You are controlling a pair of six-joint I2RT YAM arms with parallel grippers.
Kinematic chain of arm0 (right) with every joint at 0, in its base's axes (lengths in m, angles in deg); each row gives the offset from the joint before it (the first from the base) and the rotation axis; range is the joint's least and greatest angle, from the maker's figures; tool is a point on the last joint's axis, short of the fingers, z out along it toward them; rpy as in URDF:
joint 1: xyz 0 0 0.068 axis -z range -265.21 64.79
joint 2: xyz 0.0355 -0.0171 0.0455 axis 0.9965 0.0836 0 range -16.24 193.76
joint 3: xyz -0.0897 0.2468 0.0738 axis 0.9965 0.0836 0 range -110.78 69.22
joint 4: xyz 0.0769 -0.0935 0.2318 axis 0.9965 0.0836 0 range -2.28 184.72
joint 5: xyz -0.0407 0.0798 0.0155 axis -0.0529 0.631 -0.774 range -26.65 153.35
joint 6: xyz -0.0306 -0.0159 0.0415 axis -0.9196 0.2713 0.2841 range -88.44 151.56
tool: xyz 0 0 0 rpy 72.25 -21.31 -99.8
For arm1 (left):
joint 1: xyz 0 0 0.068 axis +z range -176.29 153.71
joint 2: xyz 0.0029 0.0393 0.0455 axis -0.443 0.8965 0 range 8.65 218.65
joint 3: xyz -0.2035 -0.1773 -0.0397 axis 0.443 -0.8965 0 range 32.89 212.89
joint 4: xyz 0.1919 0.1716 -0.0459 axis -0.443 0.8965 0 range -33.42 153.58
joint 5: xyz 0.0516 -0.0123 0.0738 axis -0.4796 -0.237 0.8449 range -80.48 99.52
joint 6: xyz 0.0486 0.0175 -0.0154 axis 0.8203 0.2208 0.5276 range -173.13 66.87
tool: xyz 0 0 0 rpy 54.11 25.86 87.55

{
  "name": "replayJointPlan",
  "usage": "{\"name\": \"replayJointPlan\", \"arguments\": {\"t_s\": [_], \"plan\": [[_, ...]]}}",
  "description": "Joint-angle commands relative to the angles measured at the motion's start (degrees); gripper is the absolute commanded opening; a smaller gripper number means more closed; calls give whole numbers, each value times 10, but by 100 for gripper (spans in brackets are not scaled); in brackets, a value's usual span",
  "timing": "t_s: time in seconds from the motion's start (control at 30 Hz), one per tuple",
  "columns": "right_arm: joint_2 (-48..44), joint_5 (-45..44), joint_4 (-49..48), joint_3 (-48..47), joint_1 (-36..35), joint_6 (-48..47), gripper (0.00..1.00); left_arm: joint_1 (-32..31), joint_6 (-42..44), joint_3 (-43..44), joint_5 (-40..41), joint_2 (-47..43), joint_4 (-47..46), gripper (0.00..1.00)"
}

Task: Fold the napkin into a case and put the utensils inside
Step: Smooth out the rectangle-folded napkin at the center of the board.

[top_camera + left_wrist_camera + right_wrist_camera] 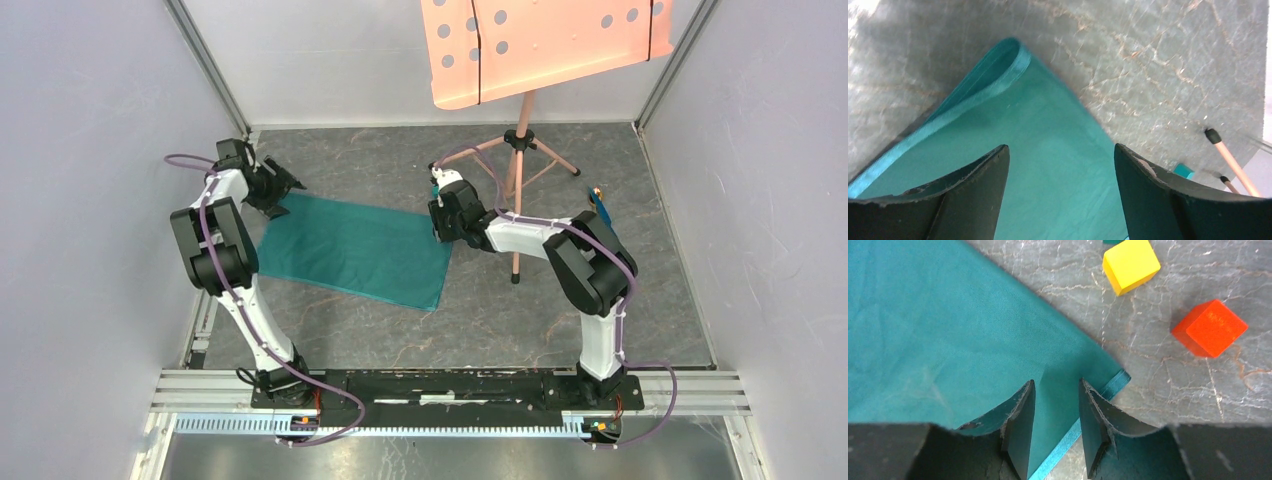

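- A salmon-pink music stand (540,45) stood at the far side of the grey marbled table (560,330). Its tripod legs (545,152) spread just behind the right arm, and 1 leg ran close past that arm's forearm.
- In the right wrist view, a yellow cube (1130,265) and an orange-red cube (1209,327) lay on the table just off the cloth's corner, apart from each other.
- A blue utensil (601,208) lay far right, well apart from the cloth.
- The teal napkin (355,250) lay flat left of centre as a doubled rectangle. Its long axis ran from far left to near right.
- The left gripper (1062,147) hung over the napkin's far-left corner with its jaws spread wide, holding nothing. The looped fold lay just ahead of it.
- The right gripper (1057,382) sat at the far-right corner. Its jaws stood narrowly apart and the hemmed edge showed between them, not pinched.
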Motion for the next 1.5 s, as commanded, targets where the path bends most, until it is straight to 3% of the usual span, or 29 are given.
{"name": "replayJointPlan", "arguments": {"t_s": [0.0, 0.27, 0.6, 0.77, 0.97, 1.1, 1.17, 1.27, 1.4, 1.47], "plan": [[22, -21, -9, -46, 11, -18, 43, -3, -40, 56, -41, 37, -43, 83], [69, -28, 9, -94, 24, -24, 42, 7, -53, 121, -55, 108, -53, 83], [113, -56, 54, -170, 34, -75, 44, 31, -18, 243, -74, 199, 3, 86], [100, -28, 89, -230, 33, -105, 57, 26, 34, 294, -51, 187, 56, 100], [42, 8, 182, -273, 23, -93, 69, 10, 55, 198, -28, 29, 53, 100], [-46, 110, 120, -120, 18, -13, 72, -4, 41, 76, -50, -87, 33, 100], [-82, 117, 63, -45, 17, 28, 71, -20, 44, 20, -63, -145, 29, 100], [-97, 101, 25, 6, 25, 49, 67, -43, 50, -48, -78, -205, 28, 100], [-78, 85, 20, 11, 41, 51, 45, -67, 70, -104, -69, -265, 29, 100], [-68, 83, -9, 22, 52, 62, 43, -75, 71, -127, -68, -285, 25, 100]]}}
